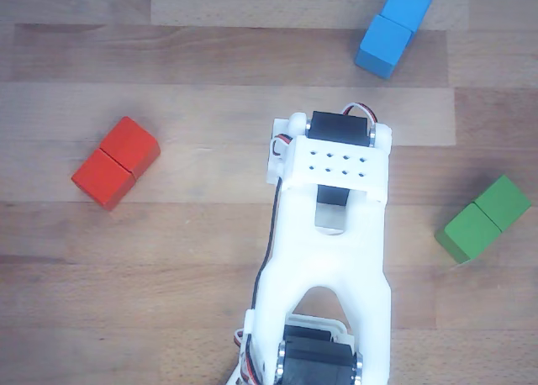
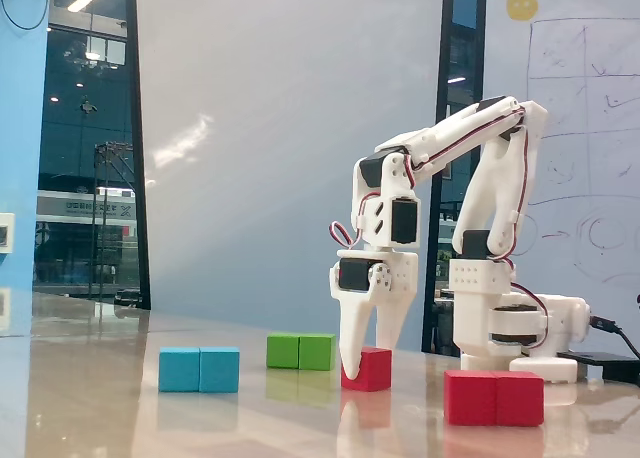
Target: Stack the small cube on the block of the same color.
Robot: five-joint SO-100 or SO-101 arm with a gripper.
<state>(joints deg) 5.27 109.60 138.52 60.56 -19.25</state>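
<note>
On table, arm bent over | claw (image 2: 366,366) straddles small cube (image 2: 371,369), apparently gripping | block (image 2: 494,398) apart

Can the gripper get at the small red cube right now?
Probably yes. In the fixed view the gripper is already down at the small cube, jaws straddling it, nothing else between them; the other blocks sit apart.

a glossy wooden desk (image 2: 100,398) is carrying everything, its planks showing clearly in the other view (image 1: 168,250) and its surface mirroring the blocks in the fixed view. lying on it in the fixed view are a blue block (image 2: 199,369) at the left, a green block (image 2: 300,351) farther back, the small cube (image 2: 368,369) near the middle and the block (image 2: 494,397) at the right front. the arm's white base (image 2: 520,333) is also sitting on it behind the block.
</note>
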